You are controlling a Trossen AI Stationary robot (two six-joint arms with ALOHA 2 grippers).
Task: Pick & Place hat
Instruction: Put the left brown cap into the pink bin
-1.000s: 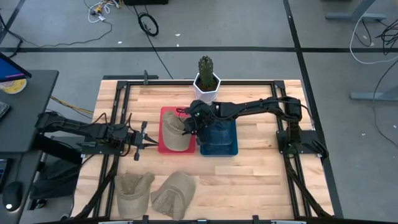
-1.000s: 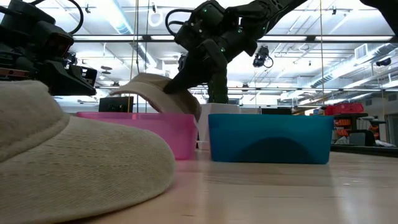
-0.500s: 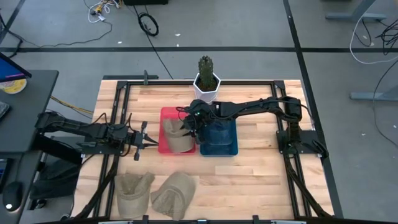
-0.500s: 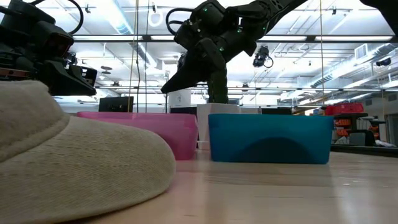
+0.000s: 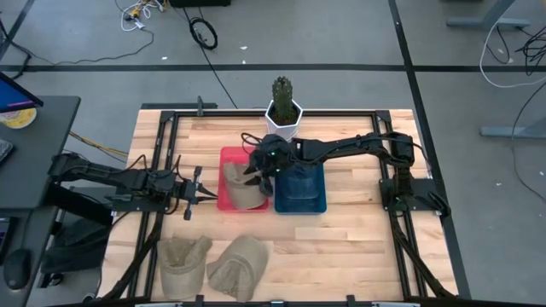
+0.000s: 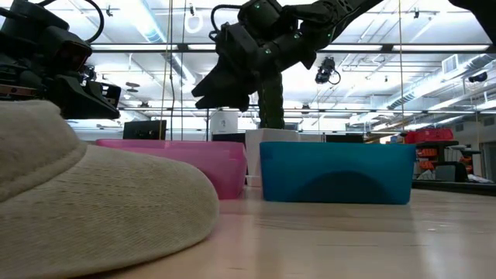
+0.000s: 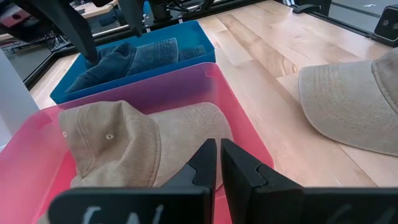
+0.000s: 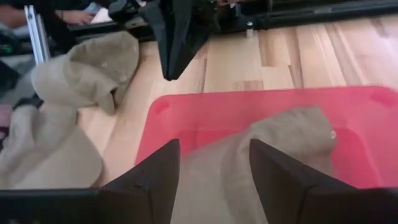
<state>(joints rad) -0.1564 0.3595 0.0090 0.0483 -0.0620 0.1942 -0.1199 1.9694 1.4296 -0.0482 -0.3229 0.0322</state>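
A tan hat point(image 5: 241, 189) lies inside the pink bin point(image 5: 223, 162), crown up, also seen in the left wrist view point(image 7: 143, 143) and the right wrist view point(image 8: 273, 149). My right gripper point(image 5: 255, 171) hangs open above that bin, clear of its rim in the low view point(image 6: 213, 87), with nothing between its fingers point(image 8: 155, 177). My left gripper point(image 5: 201, 194) is shut and waits level just left of the pink bin point(image 7: 242, 106). Two more tan hats point(image 5: 183, 260) point(image 5: 239, 266) rest on the table near its front left.
A blue bin point(image 5: 300, 189) with a dark blue hat point(image 7: 134, 53) stands right against the pink one. A white pot with a cactus point(image 5: 283, 109) sits at the far edge behind the bins. A black frame point(image 5: 162, 153) borders the wooden table; bare wood lies front right.
My right gripper has opened and let go of the tan hat, which has dropped from above the pink bin's rim down into the bin. The gripper has then risen a little above the bin.
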